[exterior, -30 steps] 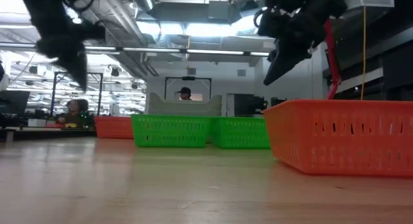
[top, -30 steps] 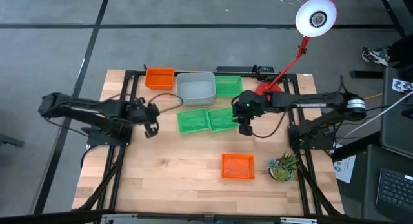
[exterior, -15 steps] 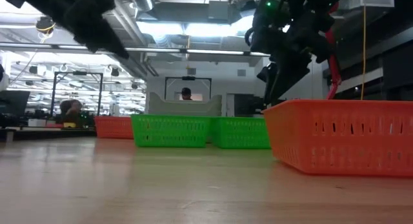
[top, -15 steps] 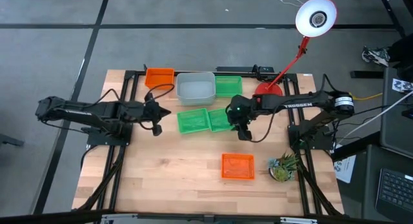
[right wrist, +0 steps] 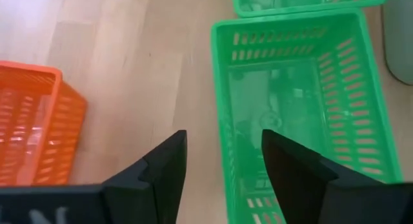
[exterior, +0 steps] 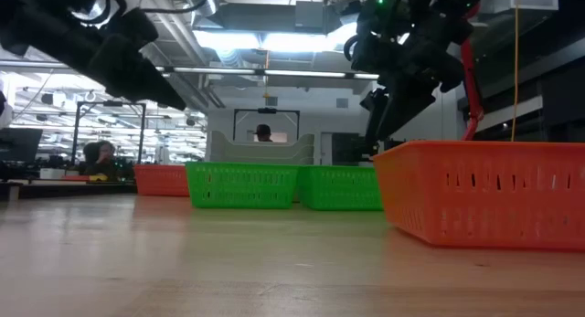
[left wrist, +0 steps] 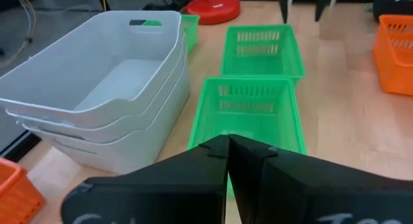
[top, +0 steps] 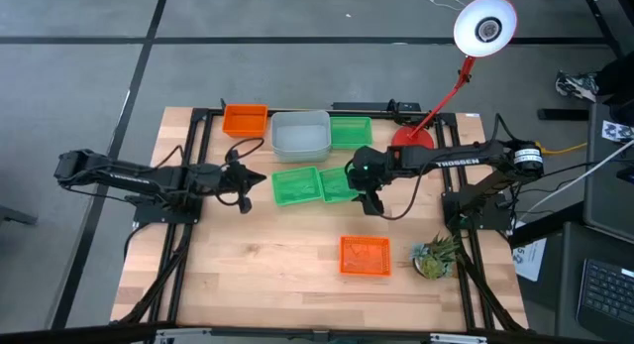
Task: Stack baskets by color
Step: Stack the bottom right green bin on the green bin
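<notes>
On a wooden table (top: pixel 258 275), seen from above and read left to right, the left arm reaches toward the middle with its claw (top: pixel 260 177) pinched shut and empty, just beside the left green basket (top: pixel 296 185). At the table's far edge sit an orange basket (top: pixel 245 119), a nested stack of grey-white baskets (top: pixel 300 134) and a third green basket (top: pixel 349 132). The right green basket (top: pixel 340 182) touches the left one. The right claw (top: pixel 368 198) hangs over its near rim with its jaws half open, holding nothing; its wrist camera shows the rim between the two fingers. Another orange basket (top: pixel 365 255) stands alone near the front, well apart. The likely risk is in the pick-up: because the two green baskets touch, a finger coming down could land on the rim rather than astride it, or shove the neighbour. The thin mesh wall may also flex and slip free when lifted. The shut left claw sits close enough to be bumped.
</notes>
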Controlling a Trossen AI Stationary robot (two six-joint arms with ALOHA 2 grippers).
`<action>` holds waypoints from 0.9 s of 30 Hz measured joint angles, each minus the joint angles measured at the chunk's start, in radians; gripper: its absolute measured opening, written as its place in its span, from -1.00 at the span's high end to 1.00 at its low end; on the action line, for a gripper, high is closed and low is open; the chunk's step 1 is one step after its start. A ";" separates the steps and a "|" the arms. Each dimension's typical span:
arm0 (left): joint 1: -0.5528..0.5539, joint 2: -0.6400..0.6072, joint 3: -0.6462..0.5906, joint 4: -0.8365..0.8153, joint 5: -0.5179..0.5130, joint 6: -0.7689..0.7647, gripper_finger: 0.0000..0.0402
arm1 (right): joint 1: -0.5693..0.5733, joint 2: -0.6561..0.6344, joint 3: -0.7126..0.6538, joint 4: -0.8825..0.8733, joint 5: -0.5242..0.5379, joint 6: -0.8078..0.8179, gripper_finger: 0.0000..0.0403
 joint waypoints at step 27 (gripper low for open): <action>0.000 0.000 -0.037 0.103 0.059 0.065 1.00 | 0.015 0.249 0.000 0.059 0.050 0.075 0.08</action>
